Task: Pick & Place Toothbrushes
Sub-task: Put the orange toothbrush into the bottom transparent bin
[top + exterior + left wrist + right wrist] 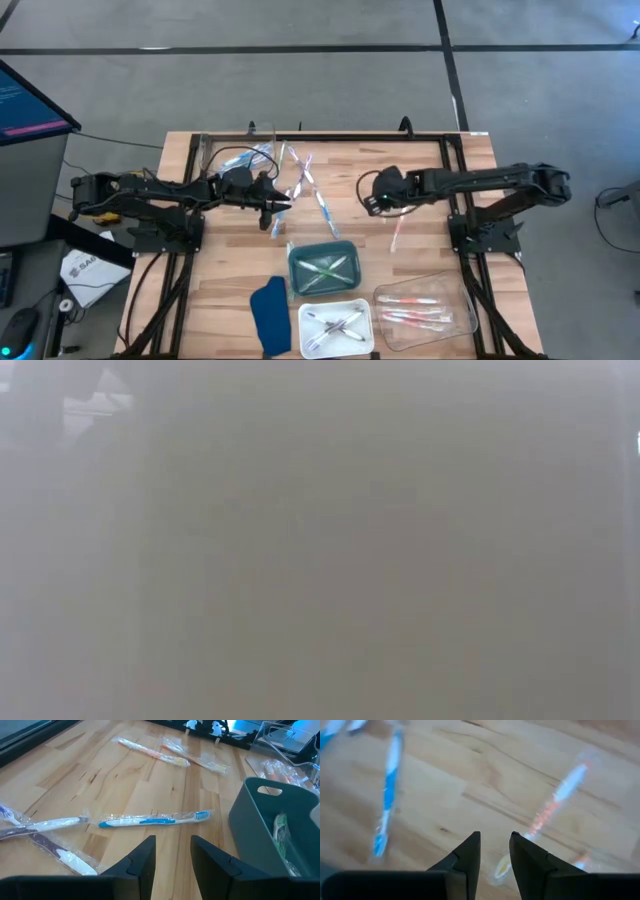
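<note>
Toothbrushes in clear wrappers lie loose on the wooden table. A blue one [150, 820] [321, 207] lies flat just ahead of my left gripper [172, 840] [280, 208], which is open and empty, a little above the table. Purple-grey ones [42, 826] lie beside it. My right gripper [495, 836] [374, 204] hangs open over the table's middle, pointing steeply down. Below it lie an orange toothbrush [553, 802] [397, 235] and a blue one [388, 790], both untouched. One more orange one lies close by.
A grey-green tray [323, 267] [260, 815] holds green brushes. Near the front edge stand a white tray [335, 327] and a clear tray [425, 306] with pink brushes. A dark blue cloth [268, 315] lies beside them. A clear box [235, 155] stands at the far left. The low view shows only grey haze.
</note>
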Robot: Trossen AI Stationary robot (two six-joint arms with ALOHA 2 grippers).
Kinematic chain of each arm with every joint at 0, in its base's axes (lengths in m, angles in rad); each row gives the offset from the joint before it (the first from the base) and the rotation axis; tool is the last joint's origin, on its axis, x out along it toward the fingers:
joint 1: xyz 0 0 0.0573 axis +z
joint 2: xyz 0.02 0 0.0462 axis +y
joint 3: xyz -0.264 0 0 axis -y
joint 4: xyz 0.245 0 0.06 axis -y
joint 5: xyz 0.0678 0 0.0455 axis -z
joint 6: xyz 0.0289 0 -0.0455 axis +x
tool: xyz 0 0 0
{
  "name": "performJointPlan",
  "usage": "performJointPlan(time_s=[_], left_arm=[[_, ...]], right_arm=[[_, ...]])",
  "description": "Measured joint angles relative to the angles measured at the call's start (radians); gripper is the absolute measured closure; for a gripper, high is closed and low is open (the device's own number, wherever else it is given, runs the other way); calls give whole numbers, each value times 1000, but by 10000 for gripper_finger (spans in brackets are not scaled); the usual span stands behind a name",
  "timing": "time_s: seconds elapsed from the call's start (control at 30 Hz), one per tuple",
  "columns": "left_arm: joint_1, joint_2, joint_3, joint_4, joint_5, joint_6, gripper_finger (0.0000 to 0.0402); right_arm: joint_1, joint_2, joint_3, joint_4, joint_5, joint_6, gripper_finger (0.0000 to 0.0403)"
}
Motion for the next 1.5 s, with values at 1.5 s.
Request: performJointPlan(time_s=[1.5], left_arm=[[0, 0, 0, 39, 0, 0, 286]], right_arm=[[94, 219, -3, -384, -137, -867, 300]])
